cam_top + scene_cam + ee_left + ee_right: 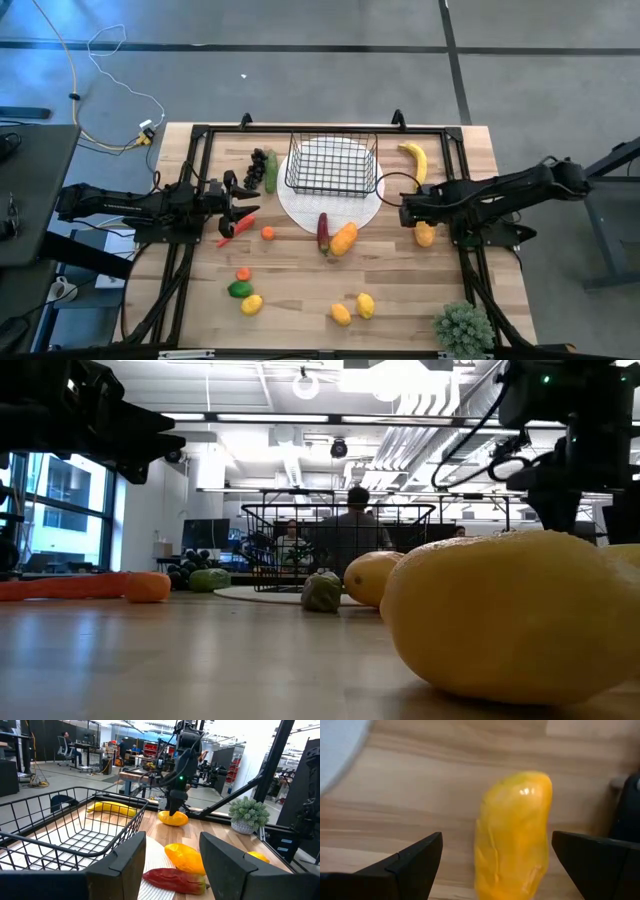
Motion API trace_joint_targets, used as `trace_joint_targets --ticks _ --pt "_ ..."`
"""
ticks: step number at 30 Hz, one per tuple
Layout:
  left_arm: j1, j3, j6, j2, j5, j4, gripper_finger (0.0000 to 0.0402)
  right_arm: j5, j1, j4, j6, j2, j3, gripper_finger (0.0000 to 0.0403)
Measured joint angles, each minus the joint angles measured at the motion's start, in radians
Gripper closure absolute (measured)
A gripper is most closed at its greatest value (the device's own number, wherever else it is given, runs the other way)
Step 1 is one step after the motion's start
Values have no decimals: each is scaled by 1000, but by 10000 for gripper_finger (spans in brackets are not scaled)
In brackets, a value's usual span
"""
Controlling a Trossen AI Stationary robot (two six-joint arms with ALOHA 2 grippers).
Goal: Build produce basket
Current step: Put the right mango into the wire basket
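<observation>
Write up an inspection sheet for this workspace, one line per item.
Surface: wooden table, white round disc under the basket.
Job's things: wire basket empty; banana, grapes, lemons and other produce loose on the table.
Clutter: bushy green plant at the table's corner.
Tools: right tool open, poised over a yellow piece; left tool open, holding nothing, facing the basket.
Cables: yellow and white cables on the floor.
Surroundings: person seated beyond the table.

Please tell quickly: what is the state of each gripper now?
Left gripper: open, holding nothing.
Right gripper: open, around the yellow-orange fruit, not closed.
</observation>
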Motion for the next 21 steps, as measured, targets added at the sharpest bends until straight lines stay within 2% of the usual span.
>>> trace_joint_targets --ticks 11,21 --pt "0 0 0 0 0 0 227 -57 0 0 3 159 -1 55" --pt "0 0 0 0 0 0 227 -73 0 8 -16 190 0 179"
